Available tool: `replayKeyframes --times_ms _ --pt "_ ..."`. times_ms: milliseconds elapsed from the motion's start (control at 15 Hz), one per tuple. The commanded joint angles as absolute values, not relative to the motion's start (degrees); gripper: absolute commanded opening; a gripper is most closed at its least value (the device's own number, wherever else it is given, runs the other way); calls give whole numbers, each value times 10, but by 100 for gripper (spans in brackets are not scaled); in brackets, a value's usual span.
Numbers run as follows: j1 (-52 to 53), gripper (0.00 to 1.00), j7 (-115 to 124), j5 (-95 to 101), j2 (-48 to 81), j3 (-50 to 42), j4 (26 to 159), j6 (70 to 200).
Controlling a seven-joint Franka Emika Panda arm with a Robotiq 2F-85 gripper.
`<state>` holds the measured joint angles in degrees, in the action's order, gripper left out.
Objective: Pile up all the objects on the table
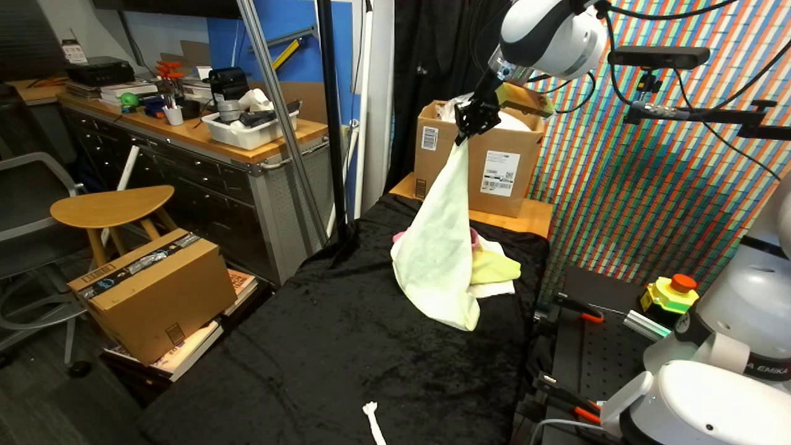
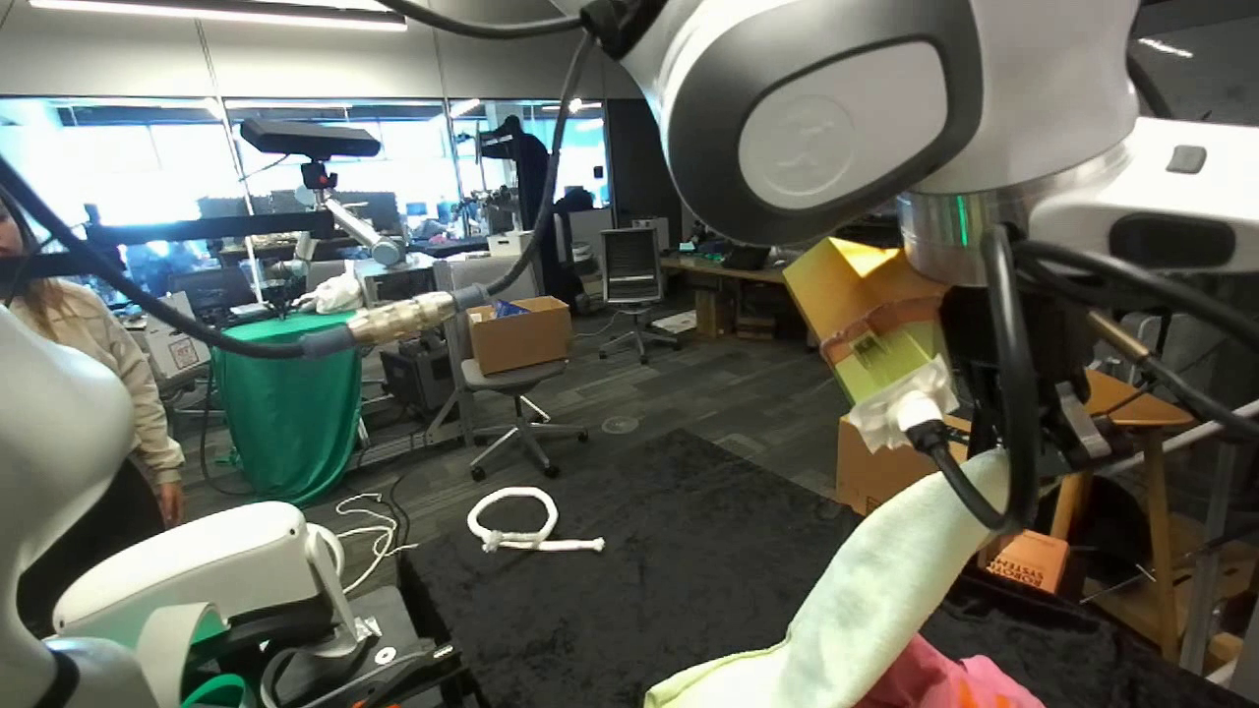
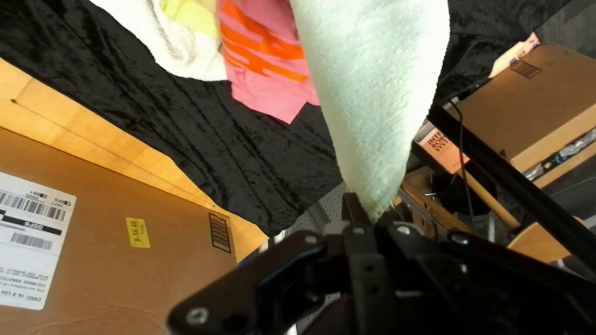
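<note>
My gripper (image 1: 460, 139) is shut on the top corner of a pale green cloth (image 1: 435, 259), high above the black-covered table (image 1: 334, 352). In the wrist view, the cloth (image 3: 372, 83) rises from between the fingertips (image 3: 373, 211). It hangs down over or in front of a heap; whether its lower edge touches the table I cannot tell. The heap holds a pink cloth with orange marks (image 3: 260, 60), a yellow cloth (image 1: 494, 267) and a white cloth (image 3: 195, 56), partly hidden. A looped white rope (image 2: 521, 539) lies apart near a table edge; its end shows in an exterior view (image 1: 373, 421).
A large cardboard box (image 1: 476, 164) stands on a wooden surface behind the heap. A grey metal post (image 1: 281, 117) and a black post (image 1: 334, 123) rise beside the table. Another cardboard box (image 1: 157, 296) sits on books beside it. The emergency stop (image 1: 670, 293) stands near the robot base.
</note>
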<state>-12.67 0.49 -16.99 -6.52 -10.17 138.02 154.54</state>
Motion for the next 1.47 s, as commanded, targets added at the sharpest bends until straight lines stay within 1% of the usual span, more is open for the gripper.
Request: replayKeyframes --times_ms 0,267,400,467,533,600,667,800,1000,1267,1400 --pt "-125 4 77 -112 46 -102 1312 1558" --pt "-120 4 174 -53 147 -128 1239 1542" --pt "-117 4 196 -45 178 -141 1209 1524" --pt "-115 2 203 -42 189 -148 1198 1516" --pt "-112 28 212 -39 197 -154 1189 1509" --pt "-112 28 214 -38 204 -157 1182 1502" --pt "-107 31 224 -31 210 -164 1176 1497" --pt "-101 45 233 -22 212 -172 1170 1489" --pt "-90 70 245 0 201 -182 1175 1486" --pt "-63 98 239 59 181 -188 1195 1502" --pt "-45 100 231 104 173 -186 1205 1507"
